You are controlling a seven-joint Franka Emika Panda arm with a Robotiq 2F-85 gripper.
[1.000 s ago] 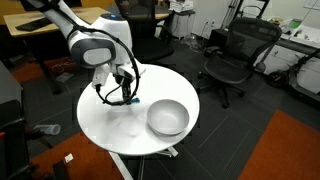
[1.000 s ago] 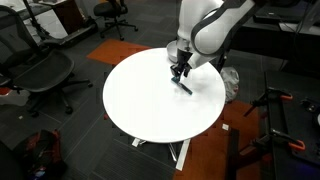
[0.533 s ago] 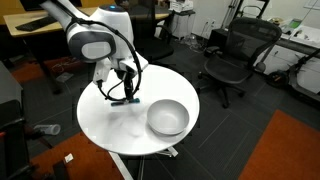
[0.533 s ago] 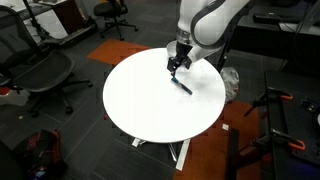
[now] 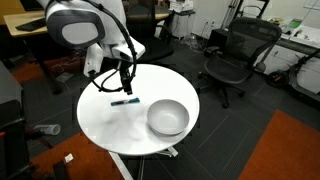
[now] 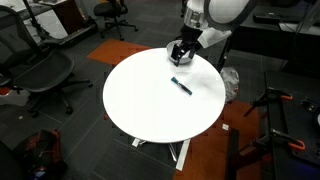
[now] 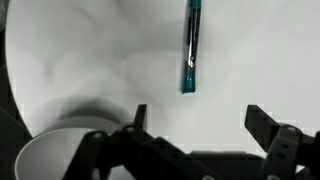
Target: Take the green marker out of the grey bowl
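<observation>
Green marker (image 5: 124, 101) lies on table (image 5: 100, 125) near grey bowl (image 5: 167, 117); gripper (image 7: 195, 118) released, empty, above.

open table (image 5: 105, 125) all round green marker (image 5: 124, 101); grey bowl (image 5: 165, 127) well apart

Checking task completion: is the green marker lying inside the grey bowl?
No, the green marker lies on the white table, apart from the grey bowl.
</observation>
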